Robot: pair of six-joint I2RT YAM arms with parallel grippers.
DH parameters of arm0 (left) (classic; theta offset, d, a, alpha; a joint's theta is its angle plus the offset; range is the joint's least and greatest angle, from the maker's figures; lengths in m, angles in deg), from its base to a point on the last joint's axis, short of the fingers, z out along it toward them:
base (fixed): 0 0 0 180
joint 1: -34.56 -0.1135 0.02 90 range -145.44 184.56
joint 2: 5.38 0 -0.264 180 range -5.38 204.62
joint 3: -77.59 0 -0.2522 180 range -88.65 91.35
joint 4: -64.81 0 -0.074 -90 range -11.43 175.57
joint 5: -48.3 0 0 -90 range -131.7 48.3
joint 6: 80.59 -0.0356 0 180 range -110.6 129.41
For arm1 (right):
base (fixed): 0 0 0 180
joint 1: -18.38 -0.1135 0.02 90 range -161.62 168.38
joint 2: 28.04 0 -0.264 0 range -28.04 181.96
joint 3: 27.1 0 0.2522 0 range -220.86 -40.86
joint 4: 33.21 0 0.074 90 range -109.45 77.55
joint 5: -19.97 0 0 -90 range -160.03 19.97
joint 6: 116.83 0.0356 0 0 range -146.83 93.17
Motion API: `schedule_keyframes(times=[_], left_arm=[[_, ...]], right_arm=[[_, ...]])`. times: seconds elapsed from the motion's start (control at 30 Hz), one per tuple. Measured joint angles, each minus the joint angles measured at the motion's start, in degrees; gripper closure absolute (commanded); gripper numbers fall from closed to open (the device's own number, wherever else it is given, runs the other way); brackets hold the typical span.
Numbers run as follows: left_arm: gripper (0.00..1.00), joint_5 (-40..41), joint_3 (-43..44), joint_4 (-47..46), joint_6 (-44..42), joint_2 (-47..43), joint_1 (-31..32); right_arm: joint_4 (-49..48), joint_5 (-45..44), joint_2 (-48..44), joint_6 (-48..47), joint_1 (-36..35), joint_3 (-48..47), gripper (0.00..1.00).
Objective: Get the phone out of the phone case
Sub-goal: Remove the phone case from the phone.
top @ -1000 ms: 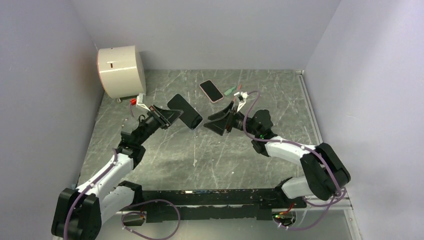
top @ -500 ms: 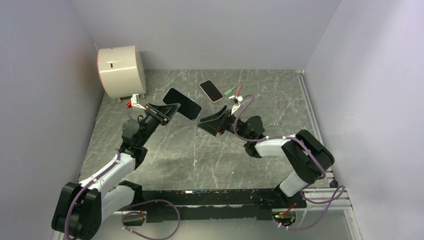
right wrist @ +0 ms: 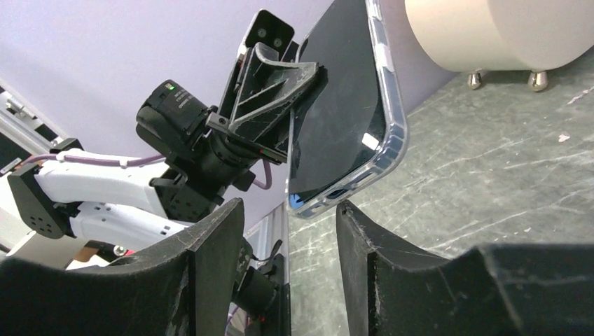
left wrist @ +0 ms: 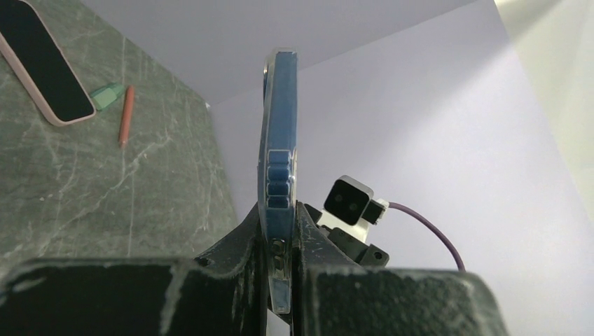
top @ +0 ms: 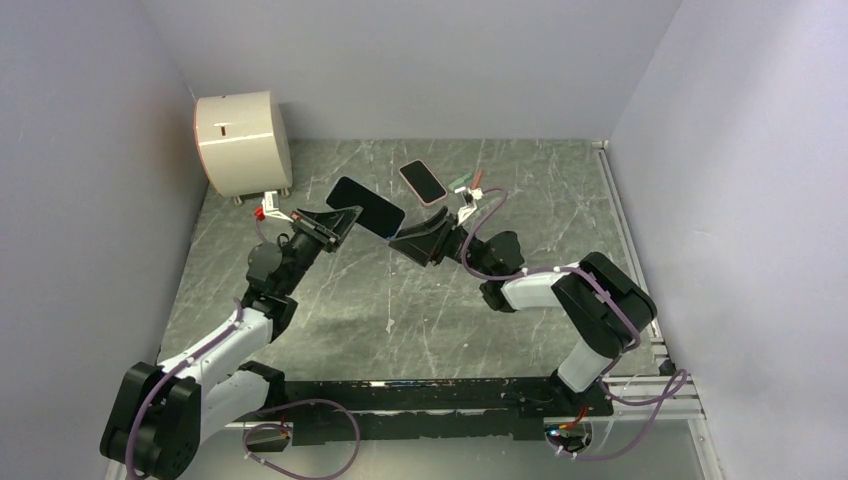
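Behind your arms, on the table [top: 330,300], lies a second phone with a pink rim [top: 423,182], with a red pen [left wrist: 125,115] and a green marker [left wrist: 106,96] near it. A round white box [top: 243,140] sits in the far left corner.

Your left arm reaches up. The left gripper [top: 345,215] is squeezed tight on the phone [top: 367,207] in its clear phone case [right wrist: 396,105], up in the air. Your right arm stretches left. The right gripper [top: 405,245] has its jaws apart and holds nothing.

The phone's long side slants from far-left to near-right, low end right at the right gripper's tips.

Blue-edged phone [left wrist: 279,140], clear case [right wrist: 394,105]; pink second phone [top: 422,181]; grey-veined table [top: 450,320]; cream drum [top: 240,140].
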Motion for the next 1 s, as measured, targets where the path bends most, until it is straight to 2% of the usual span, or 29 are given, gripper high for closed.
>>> schedule_keyframes(times=[0.53,0.73,1.0], left_arm=[[0.97,0.7,-1.4,-2.0,2.9,-0.3,0.9],[0.97,0.8,-1.5,-0.3,4.1,-1.3,0.9],[0.97,1.0,-1.4,3.7,6.3,-1.2,0.8]], right_arm=[[-0.4,-0.7,1.8,0.7,-0.3,-1.3,0.70],[-1.3,0.0,2.1,0.5,-0.4,-1.3,0.83],[-1.1,2.0,3.0,-3.4,-0.2,-1.3,0.92]])
